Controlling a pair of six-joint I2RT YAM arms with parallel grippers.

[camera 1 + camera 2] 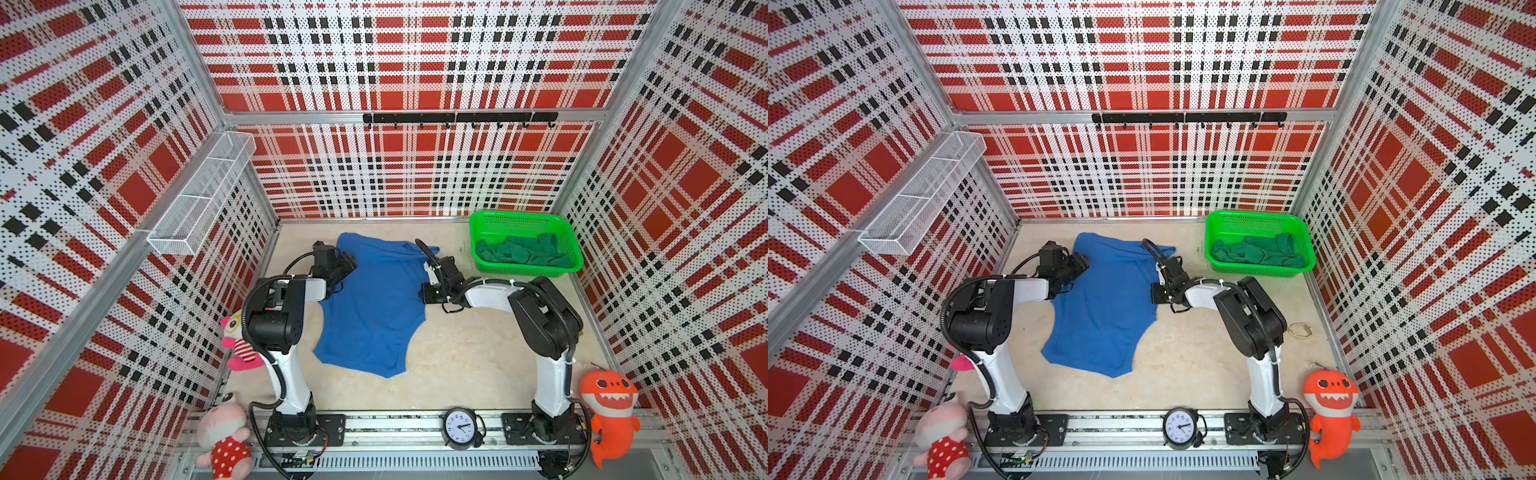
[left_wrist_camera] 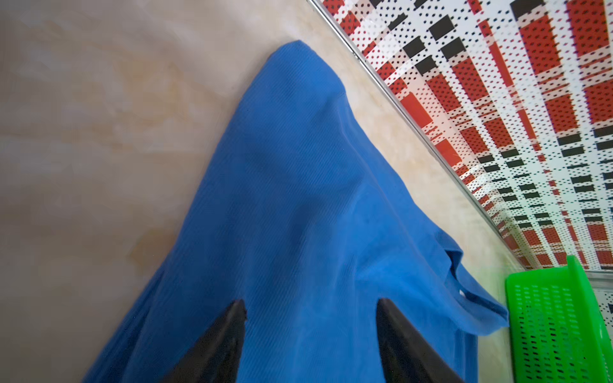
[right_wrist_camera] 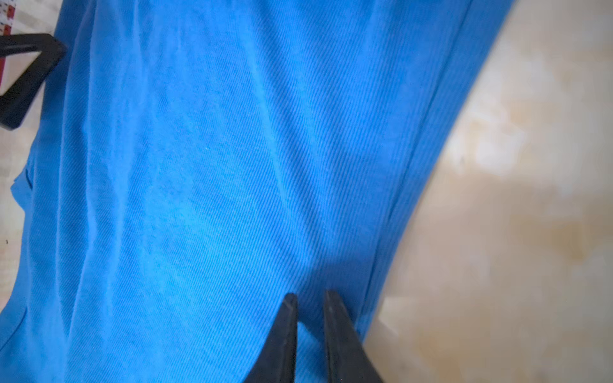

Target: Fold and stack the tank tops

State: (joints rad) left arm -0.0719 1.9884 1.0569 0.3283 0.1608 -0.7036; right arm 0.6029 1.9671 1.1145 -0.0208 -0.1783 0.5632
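Observation:
The royal blue tank top (image 1: 374, 299) (image 1: 1100, 307) lies spread on the beige table, its far end rumpled. My left gripper (image 1: 351, 266) (image 2: 311, 303) is open at its left edge, the fingers wide apart just over the blue cloth (image 2: 298, 199). My right gripper (image 1: 426, 292) (image 3: 310, 295) is at the cloth's right edge, shut on a small fold of the blue fabric (image 3: 215, 165) near its hem. The dark green tank top (image 1: 519, 251) (image 1: 1254, 251) lies crumpled inside the green basket (image 1: 515, 216) (image 1: 1254, 215).
The basket (image 2: 557, 315) stands at the back right. Plush toys sit at the front corners (image 1: 609, 411) (image 1: 222, 436) and by the left arm (image 1: 237, 345). A clock (image 1: 459, 428) is on the front rail. A wire shelf (image 1: 199, 195) hangs on the left wall.

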